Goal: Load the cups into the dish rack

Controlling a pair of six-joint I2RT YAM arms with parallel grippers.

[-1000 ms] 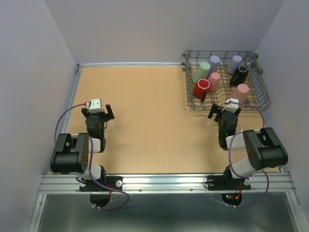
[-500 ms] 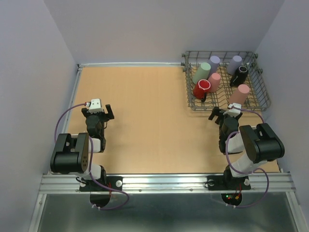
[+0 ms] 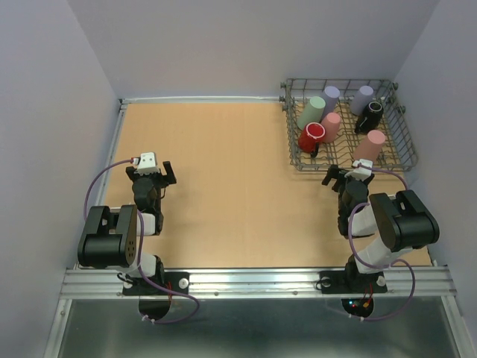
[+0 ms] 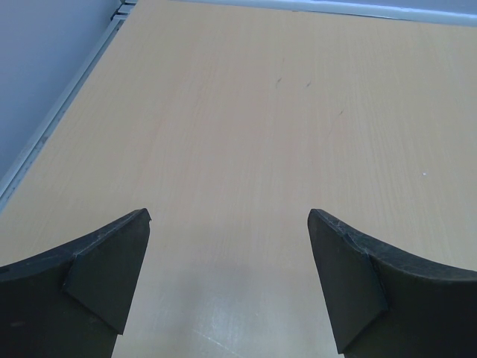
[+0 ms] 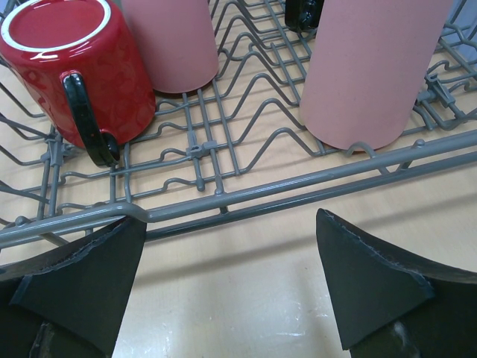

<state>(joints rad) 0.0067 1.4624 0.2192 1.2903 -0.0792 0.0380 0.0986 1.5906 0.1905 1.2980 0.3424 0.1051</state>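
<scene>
- The dish rack (image 3: 309,165) sits at the worktop's (image 3: 223,149) far right corner.
- The cups (image 3: 331,125) stand inside it (seven in all).
- The right gripper (image 3: 349,173) is just before its near rim.
- The left gripper (image 3: 151,173) is near the left edge.

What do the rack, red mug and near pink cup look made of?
Dish rack: likely coated metal wire, thin bent rods, dull grey. Red mug: probably glazed ceramic, glossy with highlights. Near pink cup: matte, faintly grainy, perhaps plastic; can't tell for sure.

Robotics lab test cell: a left arm (image 3: 112,235) and a right arm (image 3: 399,227) stand bolted to an aluminium rail (image 3: 253,282) at the edge of a wooden table (image 3: 223,171) boxed in by plain pale walls (image 3: 223,45). Purple cables (image 3: 95,190) loop from the arms. A wire dish rack (image 3: 339,80) of cups (image 3: 330,127) serves as a household prop.
</scene>
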